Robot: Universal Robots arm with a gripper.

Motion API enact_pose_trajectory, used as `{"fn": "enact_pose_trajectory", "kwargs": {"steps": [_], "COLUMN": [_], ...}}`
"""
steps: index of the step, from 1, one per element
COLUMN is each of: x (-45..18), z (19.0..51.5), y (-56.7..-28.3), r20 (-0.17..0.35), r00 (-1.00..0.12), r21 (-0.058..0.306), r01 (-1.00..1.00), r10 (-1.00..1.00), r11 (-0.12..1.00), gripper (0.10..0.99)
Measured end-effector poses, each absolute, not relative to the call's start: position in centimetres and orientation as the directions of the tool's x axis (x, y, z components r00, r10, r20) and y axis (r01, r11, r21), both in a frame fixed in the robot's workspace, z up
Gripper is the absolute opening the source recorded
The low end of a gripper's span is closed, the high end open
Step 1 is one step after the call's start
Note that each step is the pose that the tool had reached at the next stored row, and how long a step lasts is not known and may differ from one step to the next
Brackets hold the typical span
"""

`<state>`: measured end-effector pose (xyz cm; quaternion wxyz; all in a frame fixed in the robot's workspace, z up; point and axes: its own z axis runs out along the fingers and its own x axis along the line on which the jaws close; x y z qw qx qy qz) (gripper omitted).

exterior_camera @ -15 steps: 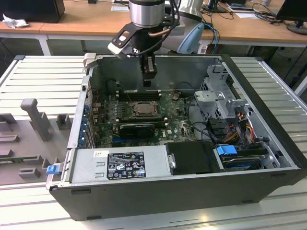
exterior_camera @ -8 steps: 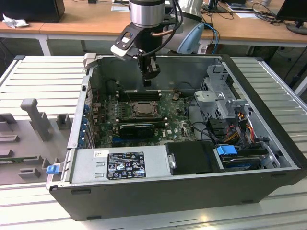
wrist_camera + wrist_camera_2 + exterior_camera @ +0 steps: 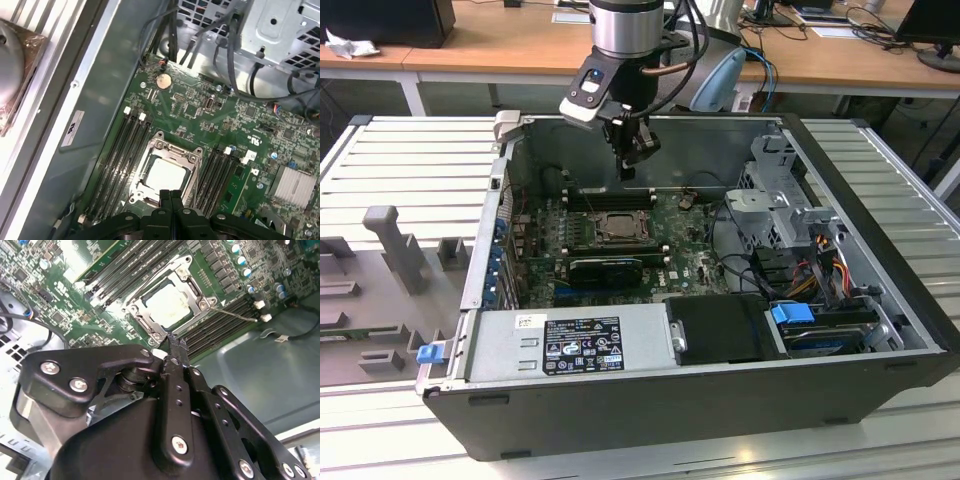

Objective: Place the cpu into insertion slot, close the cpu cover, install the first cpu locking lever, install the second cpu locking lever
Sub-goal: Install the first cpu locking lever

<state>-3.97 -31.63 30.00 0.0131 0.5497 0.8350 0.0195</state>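
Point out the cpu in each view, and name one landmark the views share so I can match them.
Exterior view: the cpu lies mid-motherboard inside the open case, beneath the gripper.
Second wrist view: the cpu is the pale square just beyond the gripper.
First wrist view: the cpu is the pale square just beyond the gripper.
Shared landmark: the black memory slots run alongside it.

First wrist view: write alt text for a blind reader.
The robot's black hand, shut and empty, hangs over the pale silver-grey square chip, which lies inside a square silver metal frame on the green motherboard, between long black memory slots.
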Motion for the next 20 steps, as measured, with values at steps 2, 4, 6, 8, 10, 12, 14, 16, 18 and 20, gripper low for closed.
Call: {"fn": "enact_pose_trajectory", "kwargs": {"steps": [2, 4, 6, 8, 10, 12, 14, 16, 18, 20], "x": [-3.97, -3.97, -3.97, -3.97, -3.97, -3.97, -3.97, -3.97, -3.97, -3.97], "z": [30.00, 29.98, 29.97, 29.97, 29.97, 29.97, 29.97, 29.97, 29.97, 29.97], "y": [-31.63, -31.63, -31.63, -31.63, -31.63, -31.63, -31.63, -31.63, -31.63, -31.63], "r20": [0.000, 0.000, 0.000, 0.000, 0.000, 0.000, 0.000, 0.000, 0.000, 0.000], "r00": [-0.409, -0.452, -0.488, -0.515, -0.538, -0.563, -0.584, -0.613, -0.631, -0.647], "r21": [0.047, 0.047, 0.047, 0.047, 0.047, 0.047, 0.047, 0.047, 0.047, 0.047], "r01": [0.912, 0.891, 0.872, 0.856, 0.842, 0.825, 0.811, 0.789, 0.775, 0.762], "r10": [0.913, 0.892, 0.873, 0.857, 0.843, 0.826, 0.812, 0.790, 0.775, 0.763], "r11": [0.408, 0.451, 0.487, 0.515, 0.537, 0.562, 0.583, 0.612, 0.631, 0.646], "gripper": [0.106, 0.106, 0.106, 0.106, 0.106, 0.106, 0.106, 0.106, 0.106, 0.106]}}
